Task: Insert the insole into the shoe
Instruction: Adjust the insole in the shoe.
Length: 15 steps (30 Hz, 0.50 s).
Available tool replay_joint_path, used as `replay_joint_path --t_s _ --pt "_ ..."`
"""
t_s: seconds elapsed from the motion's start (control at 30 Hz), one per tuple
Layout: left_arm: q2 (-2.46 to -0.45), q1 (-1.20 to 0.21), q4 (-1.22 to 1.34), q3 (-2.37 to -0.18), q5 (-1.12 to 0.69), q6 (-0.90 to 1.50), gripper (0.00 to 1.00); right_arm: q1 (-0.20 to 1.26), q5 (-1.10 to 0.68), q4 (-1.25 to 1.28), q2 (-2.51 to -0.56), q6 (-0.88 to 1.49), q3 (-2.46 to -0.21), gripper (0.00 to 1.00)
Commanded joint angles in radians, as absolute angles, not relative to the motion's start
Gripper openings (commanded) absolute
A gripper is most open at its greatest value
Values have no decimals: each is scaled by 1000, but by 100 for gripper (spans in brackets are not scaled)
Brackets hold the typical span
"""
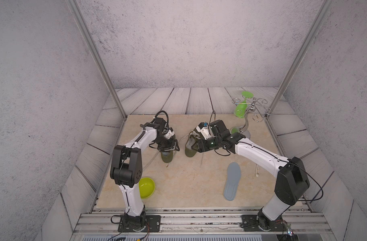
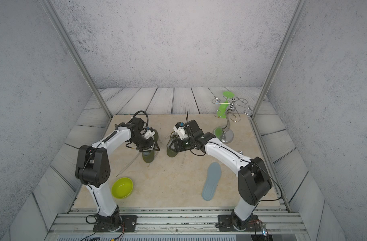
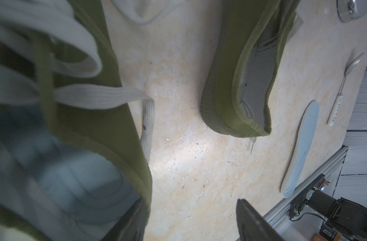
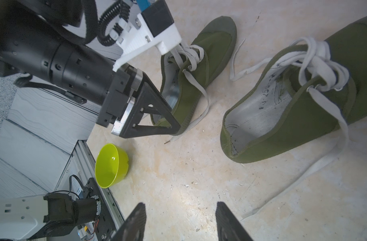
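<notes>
Inside a grey-walled test cell, a pale marble tabletop [image 1: 189,187] is seen with a lime bowl [image 1: 146,187] near its left edge. Further right, the left gripper [image 1: 170,148] is poised over the heel of the left shoe [image 1: 167,157]. Its jaws are parted astride the collar, and a blue-grey liner [image 3: 74,177] is already seated inside. The right shoe [image 4: 293,116] is shown beside it, unlined, with laces trailing loose. The right gripper [image 4: 180,208] is held high beside that shoe's heel, jaws parted and empty. The insole [image 1: 232,181] is seen lying flat on the tabletop, well apart from both shoes and nearer the arm bases. A spoon [image 1: 257,170] is set just beyond it, and a wire glass stand [image 1: 246,119] is placed toward the far right corner. The insole is judged best taken by its heel end and fed toe-first under the tongue, with the collar held wide and the laces kept clear.
</notes>
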<state>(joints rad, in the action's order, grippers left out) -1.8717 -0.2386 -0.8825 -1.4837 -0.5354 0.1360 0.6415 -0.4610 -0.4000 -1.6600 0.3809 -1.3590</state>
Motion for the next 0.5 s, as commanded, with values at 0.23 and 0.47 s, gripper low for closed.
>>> replay_joint_path --t_s 0.23,0.47 --pt "-1632 -250 -843 -1464 -403 210 70 626 -158 -570 -1498 425 -1243 57" --pt "-1541 -367 -701 -1345 -345 305 70 577 83 -757 -1326 512 -1050 57"
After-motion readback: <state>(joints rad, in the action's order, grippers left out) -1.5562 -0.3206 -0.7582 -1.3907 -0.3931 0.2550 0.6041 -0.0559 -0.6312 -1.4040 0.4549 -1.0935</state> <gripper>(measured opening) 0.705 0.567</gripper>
